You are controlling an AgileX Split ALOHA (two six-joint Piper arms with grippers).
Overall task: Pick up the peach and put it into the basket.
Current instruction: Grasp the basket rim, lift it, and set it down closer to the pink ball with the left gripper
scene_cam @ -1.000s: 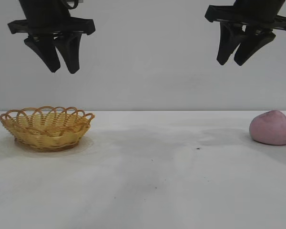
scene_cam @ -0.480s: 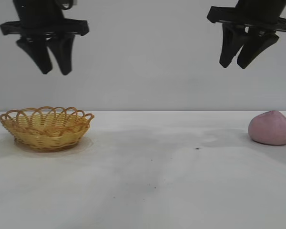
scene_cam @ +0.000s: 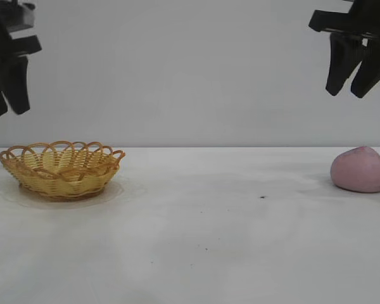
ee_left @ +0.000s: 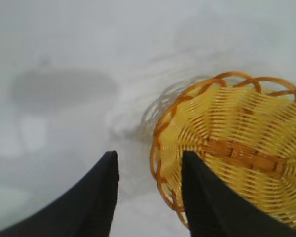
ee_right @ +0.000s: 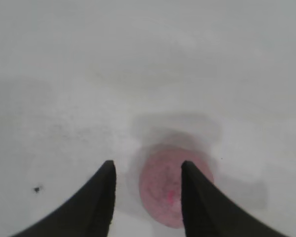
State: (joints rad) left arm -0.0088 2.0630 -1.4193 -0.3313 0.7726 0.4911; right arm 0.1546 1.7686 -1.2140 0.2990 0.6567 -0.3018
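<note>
STEP: reach | right gripper (scene_cam: 354,90): fingers apart, empty, above peach (scene_cam: 360,170) | left gripper (scene_cam: 6,104): fingers apart, empty, above basket (scene_cam: 61,170) left edge | ADVICE: descend straight, straddle peach.

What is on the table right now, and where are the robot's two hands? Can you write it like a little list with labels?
fruit: dusty-pink rounded peach, on the table at the right end, untouched
container: yellow-tan woven wicker basket with looped rim, at the left end, nothing in it
surface: white table
left gripper: in the air left of the basket, fingers apart, holding nothing
right gripper: high above the peach, fingers apart, holding nothing
task so far: peach not yet picked up
</note>
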